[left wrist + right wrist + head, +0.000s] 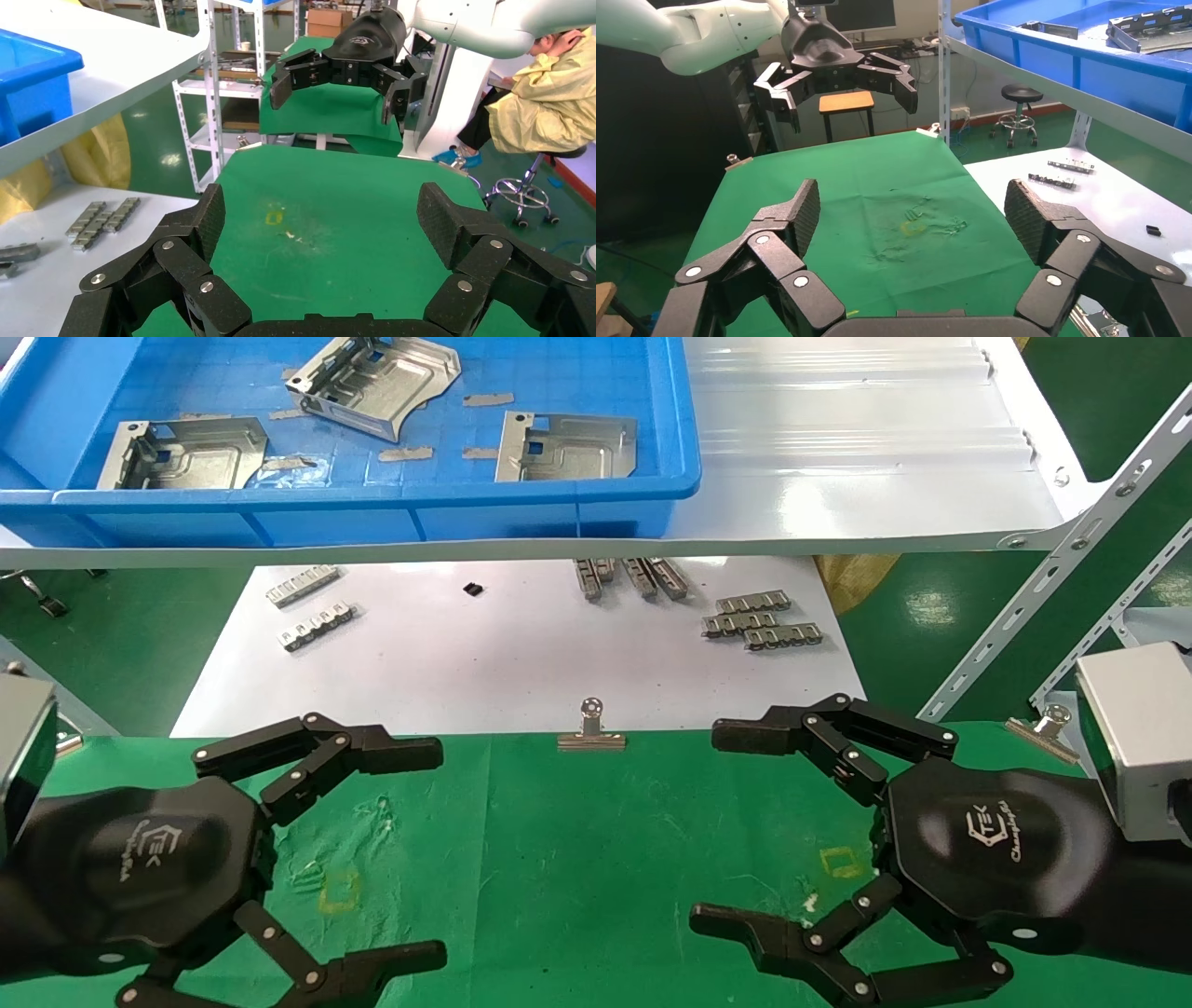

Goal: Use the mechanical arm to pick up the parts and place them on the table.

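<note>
Three silvery sheet-metal parts (186,453), (372,384), (566,447) lie in a blue bin (372,495) on the white shelf at the back left. They also show in the right wrist view (1144,31). My left gripper (438,851) (325,221) is open and empty, well above the left of the green table (577,859). My right gripper (706,828) (912,217) is open and empty over the table's right. The two grippers face each other. Each hangs beside a yellow square (340,890), (843,861). No yellow tag shows on either arm.
A white board (512,663) beyond the table carries toothed metal strips (759,621). Binder clips (590,728), (1048,724) grip the cloth's far edge. The glossy white shelf (857,449) overhangs the board. Its slotted struts (1052,579) run down at the right.
</note>
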